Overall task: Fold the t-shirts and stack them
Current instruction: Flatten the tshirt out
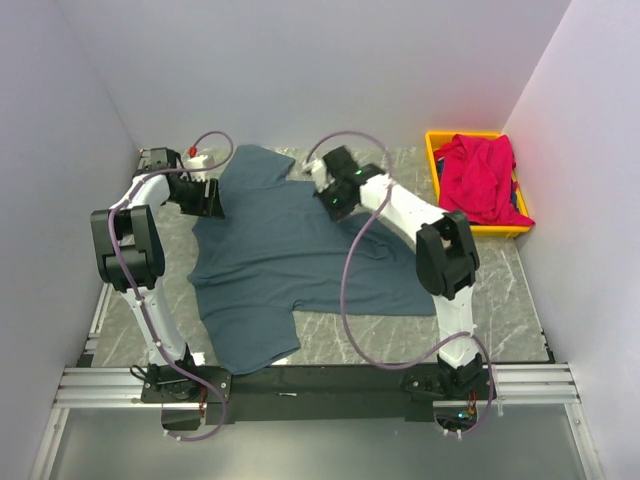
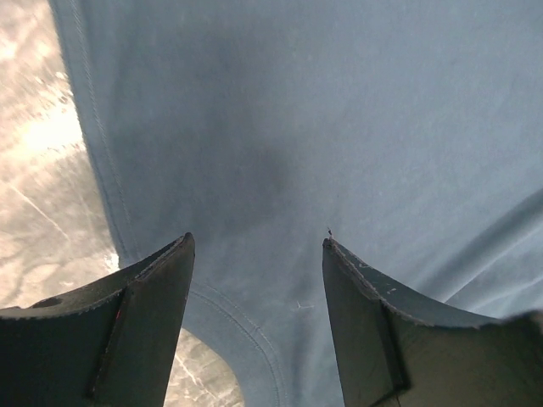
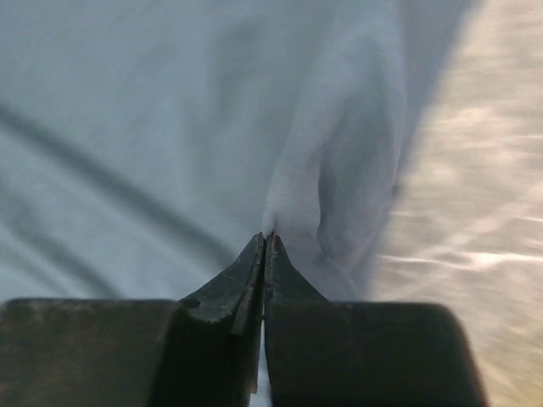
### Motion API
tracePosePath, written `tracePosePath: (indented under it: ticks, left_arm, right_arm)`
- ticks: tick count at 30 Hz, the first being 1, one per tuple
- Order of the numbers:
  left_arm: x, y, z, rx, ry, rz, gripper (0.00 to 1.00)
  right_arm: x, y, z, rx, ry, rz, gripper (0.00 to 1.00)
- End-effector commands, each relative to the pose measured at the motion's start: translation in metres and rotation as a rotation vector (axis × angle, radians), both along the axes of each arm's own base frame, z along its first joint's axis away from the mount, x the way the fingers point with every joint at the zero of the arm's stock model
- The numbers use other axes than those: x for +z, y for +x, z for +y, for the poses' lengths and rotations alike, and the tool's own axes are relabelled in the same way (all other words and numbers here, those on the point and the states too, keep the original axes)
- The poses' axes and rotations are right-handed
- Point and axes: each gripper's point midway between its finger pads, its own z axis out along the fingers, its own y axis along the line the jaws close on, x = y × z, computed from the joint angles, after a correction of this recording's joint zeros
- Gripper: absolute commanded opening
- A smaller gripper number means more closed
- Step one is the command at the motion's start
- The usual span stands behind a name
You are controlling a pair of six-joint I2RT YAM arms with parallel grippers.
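Pinching only a thin ridge of the blue shirt (image 1: 290, 260) near its 12 o'clock edge, the right gripper (image 3: 265, 242) is clenched on cloth, while the left gripper (image 2: 257, 242) hangs released above the edge at 10 o'clock. If one side lifts alone, I judge the shirt could slip free or drag askew across the table (image 1: 520, 300). The red shirt (image 1: 485, 180) waits bunched in the bin (image 1: 432, 160) at 2 o'clock.

Left arm (image 1: 155, 310) and right arm (image 1: 405, 205) share white links (image 1: 455, 322), black joints (image 1: 127, 245) and looping mauve cables (image 1: 347, 275) (green light (image 1: 333, 197), right side).
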Motion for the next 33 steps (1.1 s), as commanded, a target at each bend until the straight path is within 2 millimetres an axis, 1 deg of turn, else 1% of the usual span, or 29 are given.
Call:
tracePosePath:
  ticks: [1, 3, 4, 5, 6, 7, 8, 9, 10, 11, 12, 14, 15, 16, 18, 19, 20, 21, 27, 30, 32, 33]
  left_arm:
    - [0.024, 0.004, -0.001, -0.024, 0.017, -0.081, 0.68]
    - [0.023, 0.002, -0.001, -0.03, 0.019, -0.077, 0.68]
    - [0.024, 0.002, -0.001, -0.031, 0.02, -0.078, 0.68]
    - [0.023, 0.001, -0.001, -0.034, 0.021, -0.075, 0.68]
    - [0.023, 0.002, -0.001, -0.035, 0.022, -0.075, 0.68]
    - [0.022, 0.001, -0.001, -0.035, 0.021, -0.071, 0.68]
    - [0.023, 0.001, -0.002, -0.036, 0.018, -0.073, 0.68]
    - [0.022, 0.001, -0.001, -0.034, 0.016, -0.071, 0.68]
    - [0.022, 0.001, -0.003, -0.037, 0.01, -0.071, 0.68]
    - [0.023, 0.0, -0.004, -0.032, 0.005, -0.068, 0.68]
    - [0.024, 0.001, -0.004, -0.032, 0.003, -0.071, 0.68]
    - [0.024, 0.001, -0.004, -0.031, -0.003, -0.07, 0.68]
    - [0.024, 0.002, -0.005, -0.034, -0.006, -0.07, 0.68]
    - [0.025, 0.002, -0.005, -0.03, -0.005, -0.071, 0.68]
    - [0.025, 0.002, -0.005, -0.032, -0.005, -0.071, 0.68]
    - [0.024, 0.001, -0.005, -0.033, -0.004, -0.071, 0.68]
    - [0.024, 0.001, -0.005, -0.034, -0.001, -0.071, 0.68]
    - [0.022, 0.001, -0.004, -0.033, 0.001, -0.067, 0.67]
    - [0.019, -0.001, -0.004, -0.036, 0.003, -0.062, 0.67]
    - [0.019, -0.001, -0.003, -0.032, 0.006, -0.06, 0.67]
    - [0.019, 0.0, -0.003, -0.033, 0.005, -0.062, 0.67]
    - [0.019, 0.0, -0.003, -0.031, 0.003, -0.06, 0.67]
  right_arm:
    - [-0.026, -0.027, -0.001, 0.011, -0.067, 0.06, 0.06]
    - [-0.035, -0.058, 0.009, 0.068, -0.055, 0.162, 0.2]
    - [-0.034, -0.075, 0.02, 0.125, 0.005, 0.227, 0.34]
    - [-0.032, -0.089, 0.021, 0.147, 0.027, 0.282, 0.39]
    - [-0.025, -0.096, 0.027, 0.169, 0.073, 0.312, 0.43]
    - [-0.01, -0.096, 0.027, 0.165, 0.124, 0.313, 0.46]
    - [0.001, -0.097, 0.033, 0.173, 0.19, 0.327, 0.49]
    - [0.015, -0.09, 0.035, 0.164, 0.231, 0.31, 0.5]
    - [0.025, -0.077, 0.028, 0.115, 0.272, 0.303, 0.5]
    - [0.034, -0.072, 0.029, 0.106, 0.315, 0.309, 0.5]
    - [0.046, -0.059, 0.028, 0.086, 0.342, 0.282, 0.5]
    - [0.043, -0.039, 0.017, 0.019, 0.353, 0.269, 0.49]
    - [0.042, -0.028, 0.012, -0.012, 0.332, 0.246, 0.47]
    - [0.03, -0.023, 0.009, -0.024, 0.312, 0.257, 0.46]
    - [0.022, -0.012, 0.0, -0.062, 0.282, 0.253, 0.44]
    - [0.009, -0.01, -0.002, -0.082, 0.275, 0.278, 0.42]
    - [0.005, -0.006, -0.006, -0.099, 0.275, 0.285, 0.41]
    - [-0.004, -0.004, -0.005, -0.11, 0.272, 0.3, 0.41]
    - [-0.028, 0.003, -0.007, -0.132, 0.246, 0.325, 0.39]
    - [-0.033, 0.003, -0.006, -0.135, 0.246, 0.346, 0.38]
    - [-0.041, 0.004, -0.008, -0.149, 0.225, 0.345, 0.4]
    - [-0.044, 0.003, -0.01, -0.154, 0.216, 0.346, 0.43]
